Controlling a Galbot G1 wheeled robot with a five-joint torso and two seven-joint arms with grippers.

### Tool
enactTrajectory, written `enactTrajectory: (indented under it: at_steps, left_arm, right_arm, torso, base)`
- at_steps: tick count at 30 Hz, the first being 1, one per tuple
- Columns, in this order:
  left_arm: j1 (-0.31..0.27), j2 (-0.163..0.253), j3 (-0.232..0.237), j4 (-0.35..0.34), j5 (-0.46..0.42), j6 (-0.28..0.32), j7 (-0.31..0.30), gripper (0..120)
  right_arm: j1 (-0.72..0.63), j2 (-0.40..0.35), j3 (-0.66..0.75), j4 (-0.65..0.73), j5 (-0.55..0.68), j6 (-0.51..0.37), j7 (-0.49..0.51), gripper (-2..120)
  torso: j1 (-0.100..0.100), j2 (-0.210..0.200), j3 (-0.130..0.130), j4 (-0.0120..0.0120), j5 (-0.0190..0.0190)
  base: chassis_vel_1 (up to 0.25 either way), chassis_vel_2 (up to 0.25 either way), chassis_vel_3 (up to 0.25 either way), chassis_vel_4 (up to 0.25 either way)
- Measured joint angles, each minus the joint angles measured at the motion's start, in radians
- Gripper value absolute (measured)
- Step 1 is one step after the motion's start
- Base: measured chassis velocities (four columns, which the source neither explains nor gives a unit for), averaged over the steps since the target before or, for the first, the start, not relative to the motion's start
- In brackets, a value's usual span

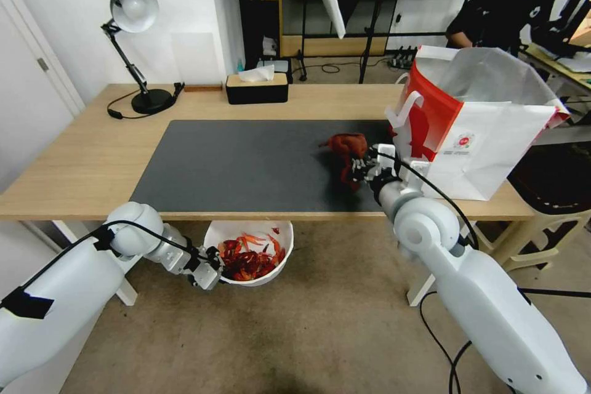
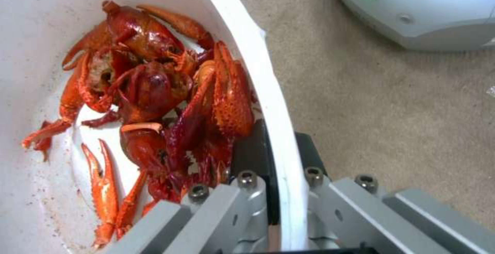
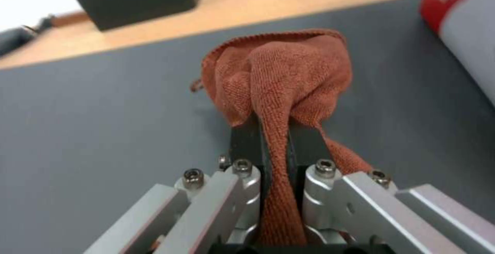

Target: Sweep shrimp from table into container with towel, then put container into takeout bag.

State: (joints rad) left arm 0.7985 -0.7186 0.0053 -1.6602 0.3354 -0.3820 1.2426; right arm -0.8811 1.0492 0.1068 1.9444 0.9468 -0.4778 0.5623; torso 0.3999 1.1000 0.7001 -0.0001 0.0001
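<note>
Below the table's (image 1: 80, 166) 6 o'clock edge, the left gripper (image 1: 206, 271) pinched the container (image 1: 277, 243) rim, shrimp (image 1: 246, 258) already inside. Right gripper (image 1: 360, 167) clamped the towel (image 1: 348, 144) at 3 o'clock beside the takeout bag (image 1: 486, 141), so I'd say only bagging remained.

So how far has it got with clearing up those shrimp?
The sweeping looks done: the shrimp lie in the container, and the dark mat on the table looks free of them. In hand: the left claw grips the container's rim below the table's near edge, and the right claw pinches the towel over the mat. Left to do: getting the container into the takeout bag.
</note>
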Motion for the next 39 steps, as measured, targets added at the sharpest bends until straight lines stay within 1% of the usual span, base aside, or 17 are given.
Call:
enactTrajectory:
  at_steps: [4, 6, 8, 10, 12, 14, 18, 20, 22, 24, 26, 28, 30, 32, 34, 36, 39]
  left_arm:
    - [0.003, -0.003, 0.0, 0.0, 0.003, 0.0, 0.0, 0]
    - [0.005, -0.003, -0.001, -0.003, 0.004, 0.0, 0.0, 0]
    - [0.006, -0.003, -0.001, -0.005, 0.004, 0.0, 0.0, 0]
    - [0.01, 0.001, -0.003, -0.009, 0.004, 0.0, 0.0, 0]
    - [0.011, 0.002, -0.003, -0.01, 0.004, 0.0, 0.0, 0]
    - [0.017, 0.003, -0.005, -0.014, 0.004, 0.0, 0.0, 0]
    - [0.022, 0.004, -0.008, -0.017, 0.005, 0.0, 0.0, 0]
    - [0.025, 0.004, -0.011, -0.018, 0.006, 0.001, 0.0, 0]
    - [0.026, 0.004, -0.012, -0.018, 0.007, 0.001, 0.0, 0]
    - [0.029, 0.004, -0.012, -0.024, 0.008, 0.002, 0.0, 0]
    - [0.03, 0.005, -0.012, -0.025, 0.008, 0.002, 0.0, 0]
    - [0.035, 0.008, -0.018, -0.028, 0.008, 0.003, 0.0, 0]
    - [0.037, 0.009, -0.021, -0.03, 0.009, 0.003, 0.0, 0]
    - [0.053, 0.01, -0.034, -0.036, 0.011, 0.003, 0.001, 0]
    - [0.057, 0.01, -0.037, -0.037, 0.012, 0.002, 0.001, 0]
    - [0.073, 0.01, -0.048, -0.039, 0.018, -0.001, 0.001, 0]
    - [0.084, 0.01, -0.055, -0.041, 0.022, -0.004, 0.001, 0]
  right_arm:
    - [-0.016, 0.004, 0.0, 0.002, -0.012, -0.001, 0.015, 9]
    - [-0.028, 0.005, 0.001, 0.003, -0.015, -0.001, 0.017, 20]
    - [-0.031, 0.005, 0.002, 0.005, -0.015, -0.002, 0.016, 24]
    - [-0.04, 0.005, 0.005, 0.01, -0.015, -0.004, 0.016, 37]
    - [-0.042, 0.005, 0.006, 0.011, -0.015, -0.004, 0.016, 39]
    - [-0.05, 0.004, 0.01, 0.018, -0.015, -0.006, 0.014, 52]
    - [-0.055, 0.0, 0.013, 0.028, -0.015, -0.007, 0.01, 61]
    - [-0.063, -0.005, 0.018, 0.046, -0.017, -0.004, 0.012, 73]
    - [-0.065, -0.005, 0.018, 0.049, -0.019, -0.003, 0.014, 76]
    - [-0.078, -0.009, 0.024, 0.063, -0.042, 0.008, 0.018, 87]
    - [-0.087, -0.01, 0.027, 0.07, -0.059, 0.015, 0.011, 92]
    - [-0.116, -0.016, 0.036, 0.092, -0.11, 0.047, -0.022, 99]
    - [-0.125, -0.018, 0.038, 0.098, -0.124, 0.06, -0.032, 99]
    - [-0.171, -0.026, 0.05, 0.129, -0.196, 0.143, -0.085, 100]
    - [-0.184, -0.027, 0.055, 0.136, -0.21, 0.163, -0.099, 100]
    - [-0.256, -0.034, 0.077, 0.167, -0.283, 0.255, -0.173, 100]
    - [-0.319, -0.037, 0.097, 0.186, -0.341, 0.314, -0.227, 100]
  torso:
    - [0.0, 0.0, 0.0, 0.0002, -0.0002]
    - [0.0, 0.0, 0.0, 0.0001, -0.0001]
    - [0.0, 0.0, 0.0, 0.0001, -0.0002]
    - [0.0, 0.0, 0.0, 0.0001, -0.0001]
    - [0.0, 0.0, 0.0, 0.0001, -0.0001]
    - [0.0, 0.0, 0.0, 0.0001, -0.0001]
    - [0.0, 0.0, 0.0, 0.0001, -0.0001]
    - [0.0, 0.0, 0.0, 0.0001, -0.0001]
    - [0.0, 0.0, 0.0, 0.0001, -0.0001]
    - [0.0, 0.0, 0.0, 0.0001, -0.0001]
    - [0.0, 0.0, 0.0, 0.0001, -0.0002]
    - [0.0, 0.0, 0.0, 0.0, -0.0001]
    - [0.0, 0.0, 0.0, 0.0, -0.0001]
    - [0.0, 0.0, 0.0, 0.0001, -0.0001]
    - [0.0, 0.0, 0.0, 0.0002, -0.0001]
    - [0.0, 0.0, 0.0, 0.0003, -0.0001]
    - [0.0, 0.0, 0.0, 0.0001, -0.0002]
  base:
    - [0.0, 0.0, 0.0, 0.0]
    - [0.0, 0.0, 0.0, 0.0]
    - [0.0, 0.0, 0.0, 0.0]
    - [0.0, 0.0, 0.0, 0.0]
    - [0.0, 0.0, 0.0, 0.0]
    - [0.0, 0.0, 0.0, 0.0]
    - [0.0, 0.0, 0.0, 0.0]
    - [0.0, 0.0, 0.0, 0.0]
    - [0.0, 0.0, 0.0, 0.0]
    - [0.0, 0.0, 0.0, 0.0]
    - [0.0, 0.0, 0.0, 0.0]
    - [0.0, 0.0, 0.0, 0.0]
    - [0.0, 0.0, 0.0, 0.0]
    - [0.0, 0.0, 0.0, 0.0]
    - [0.0, 0.0, 0.0, 0.0]
    - [0.0, 0.0, 0.0, 0.0]
    - [0.0, 0.0, 0.0, 0.0]
